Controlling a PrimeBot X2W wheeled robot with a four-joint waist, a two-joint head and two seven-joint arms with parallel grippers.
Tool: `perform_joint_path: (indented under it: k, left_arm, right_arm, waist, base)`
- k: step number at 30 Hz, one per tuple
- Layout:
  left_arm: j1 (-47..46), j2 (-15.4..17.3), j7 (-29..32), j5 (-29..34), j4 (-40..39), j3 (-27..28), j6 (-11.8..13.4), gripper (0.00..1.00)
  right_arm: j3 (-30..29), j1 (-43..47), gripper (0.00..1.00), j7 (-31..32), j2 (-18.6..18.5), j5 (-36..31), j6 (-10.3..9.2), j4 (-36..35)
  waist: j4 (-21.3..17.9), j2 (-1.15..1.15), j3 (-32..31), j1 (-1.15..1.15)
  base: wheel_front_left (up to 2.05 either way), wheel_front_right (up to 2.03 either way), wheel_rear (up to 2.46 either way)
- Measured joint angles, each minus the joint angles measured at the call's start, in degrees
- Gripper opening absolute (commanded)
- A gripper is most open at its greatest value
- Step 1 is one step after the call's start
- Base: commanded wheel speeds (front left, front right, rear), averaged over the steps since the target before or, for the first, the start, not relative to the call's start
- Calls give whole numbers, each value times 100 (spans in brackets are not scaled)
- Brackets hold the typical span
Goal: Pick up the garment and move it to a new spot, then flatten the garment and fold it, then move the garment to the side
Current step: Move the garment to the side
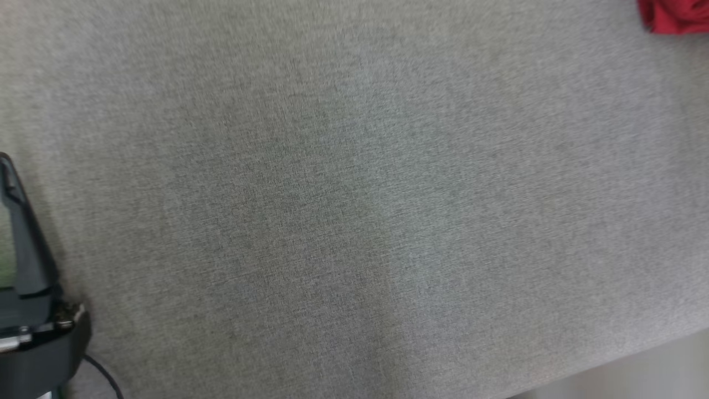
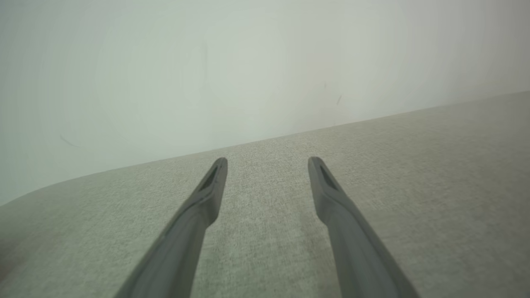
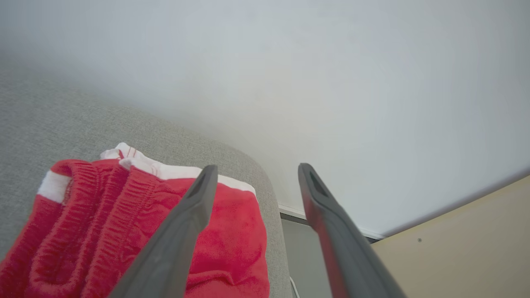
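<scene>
The right gripper [image 3: 254, 170] hung spread, empty, over the red fleece garment [image 3: 232, 236], its near end cropped. The left gripper [image 2: 267, 162] gaped, empty.

The red fleece garment with white trim [image 1: 673, 15] was cut off by the head view's top right corner. In the right wrist view the bottom edge cropped it, and a finger [image 3: 182, 231] of the right gripper [image 3: 257, 166] hid part of it. The grey woven surface [image 1: 354, 199] looked blurred.
</scene>
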Motion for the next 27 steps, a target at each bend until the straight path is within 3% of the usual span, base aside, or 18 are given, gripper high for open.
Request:
perform_joint_path:
  k: [11,27]
  left_arm:
    - [512,-359,32,-249,669,36,-8,100]
    - [1127,-651,32,-276,1255,-170,-97,100]
  right_arm:
    - [-544,790,100,-138,805,-203,0,-825]
    - [-1960,3536,100,-151,2060,-787,0,-2184]
  waist:
    - [175,0,-976,0]
    - [738,0,-2450,-2]
  base:
    - [0,0,0]
    - [0,0,0]
